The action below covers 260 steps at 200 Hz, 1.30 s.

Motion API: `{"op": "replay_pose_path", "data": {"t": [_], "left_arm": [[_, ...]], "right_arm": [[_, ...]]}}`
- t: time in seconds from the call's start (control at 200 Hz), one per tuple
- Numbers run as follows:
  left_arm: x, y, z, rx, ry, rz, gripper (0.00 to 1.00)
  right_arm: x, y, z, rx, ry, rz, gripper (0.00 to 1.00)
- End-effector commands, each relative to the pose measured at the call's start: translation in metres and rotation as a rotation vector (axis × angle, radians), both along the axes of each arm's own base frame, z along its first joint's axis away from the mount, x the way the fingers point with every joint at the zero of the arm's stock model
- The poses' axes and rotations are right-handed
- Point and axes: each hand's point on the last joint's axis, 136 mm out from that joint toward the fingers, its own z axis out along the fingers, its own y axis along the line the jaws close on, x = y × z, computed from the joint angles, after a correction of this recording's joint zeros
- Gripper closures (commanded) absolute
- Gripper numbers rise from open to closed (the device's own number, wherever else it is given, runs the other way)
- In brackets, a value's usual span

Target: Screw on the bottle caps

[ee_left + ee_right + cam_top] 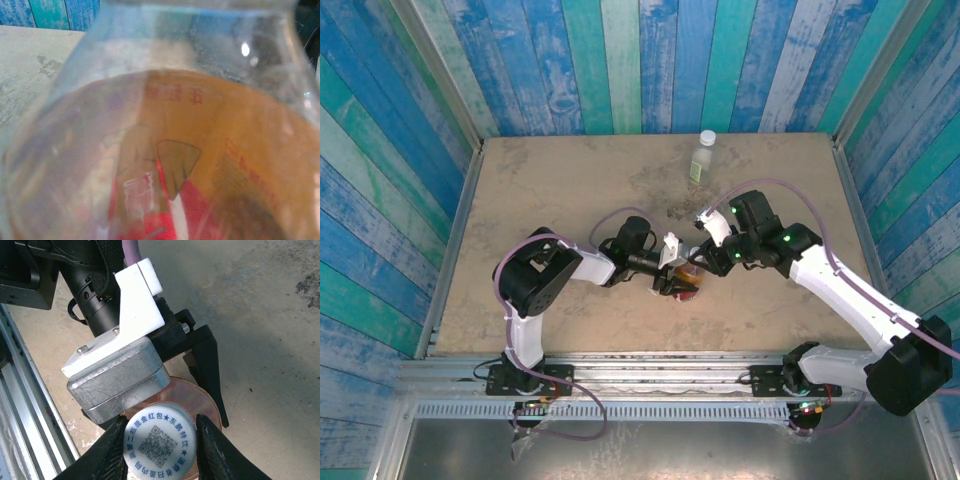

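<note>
At mid-bench (550,190) we see the amber bottle (688,282) upright, the left fingers (209,370) straddling its body; we cannot tell whether they grip. The right fingers (112,452) clamp the white cap (159,442) on its neck. Beyond, near the far edge, the pale bottle (701,165) wears the second cap (708,137).

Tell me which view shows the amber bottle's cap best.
Right wrist: the cap faces the lens, its QR print legible, between the right gripper's fingers. The top view leaves it too small to pick out; the left wrist shows the bottle's label, blurred.
</note>
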Motion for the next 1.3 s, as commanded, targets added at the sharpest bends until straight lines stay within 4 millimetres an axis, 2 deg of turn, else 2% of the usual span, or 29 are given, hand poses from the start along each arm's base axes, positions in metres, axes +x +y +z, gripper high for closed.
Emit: {"op": "replay_pose_path", "data": {"t": [0.0, 0.15, 0.236, 0.321, 0.576, 0.862, 0.982, 1.148, 1.298], "left_arm": [[-0.01, 0.017, -0.046, 0.114, 0.135, 0.069, 0.18], [-0.011, 0.02, -0.024, 0.029, 0.084, 0.09, 0.07], [-0.012, 0.022, -0.003, -0.054, 0.039, 0.108, 0.0], [-0.014, 0.027, 0.015, -0.124, 0.001, 0.134, 0.06], [-0.019, 0.034, 0.055, -0.276, -0.032, 0.157, 0.06], [-0.011, 0.033, 0.07, -0.304, -0.057, 0.195, 0.04], [-0.008, 0.029, 0.072, -0.3, -0.053, 0.193, 0.0], [-0.007, 0.026, 0.074, -0.305, -0.043, 0.18, 0.13], [-0.008, 0.026, 0.08, -0.32, -0.044, 0.172, 0.12]], "right_arm": [[-0.007, -0.002, 0.007, 0.013, -0.01, 0.006, 0.74], [-0.012, 0.0, 0.022, 0.082, -0.031, 0.008, 0.75], [-0.014, 0.0, 0.029, 0.113, -0.04, 0.009, 0.75], [-0.014, 0.0, 0.033, 0.131, -0.045, -0.001, 0.75], [-0.015, 0.002, 0.036, 0.168, -0.04, -0.001, 0.75], [-0.016, 0.007, 0.037, 0.198, -0.028, 0.011, 0.75], [-0.017, 0.009, 0.037, 0.211, -0.018, 0.022, 0.75], [-0.017, 0.009, 0.034, 0.209, -0.013, 0.02, 0.75], [-0.017, 0.009, 0.028, 0.199, -0.004, 0.019, 0.75]]}}
